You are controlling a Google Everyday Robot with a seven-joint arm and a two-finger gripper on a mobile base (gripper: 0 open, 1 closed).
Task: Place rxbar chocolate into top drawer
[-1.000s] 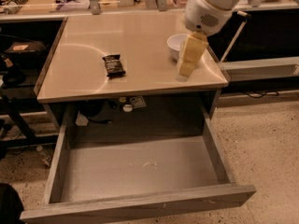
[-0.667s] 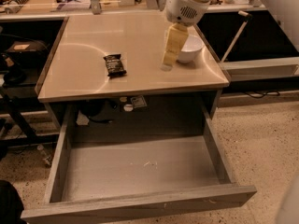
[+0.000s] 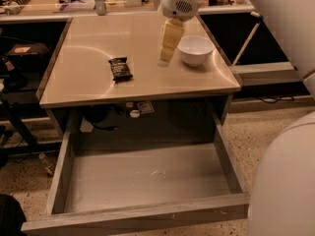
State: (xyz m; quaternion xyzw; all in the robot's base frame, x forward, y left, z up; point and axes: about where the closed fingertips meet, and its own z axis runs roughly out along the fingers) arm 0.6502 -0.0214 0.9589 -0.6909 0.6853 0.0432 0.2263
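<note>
Gripper (image 3: 164,61) hangs over the bench (image 3: 88,90) just left of the white bowl (image 3: 195,49), jaws wide open and empty, while the rxbar chocolate (image 3: 120,68) lies flat on the bench farther left, above the pulled-out top drawer (image 3: 140,219).

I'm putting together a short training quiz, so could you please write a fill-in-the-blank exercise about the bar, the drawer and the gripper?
1. The drawer is ____, not shut.
2. The bar lies on the ____, not in the drawer.
3. The gripper hangs close beside the white ____, apart from the bar.

Missing words: open; table; bowl.
</note>
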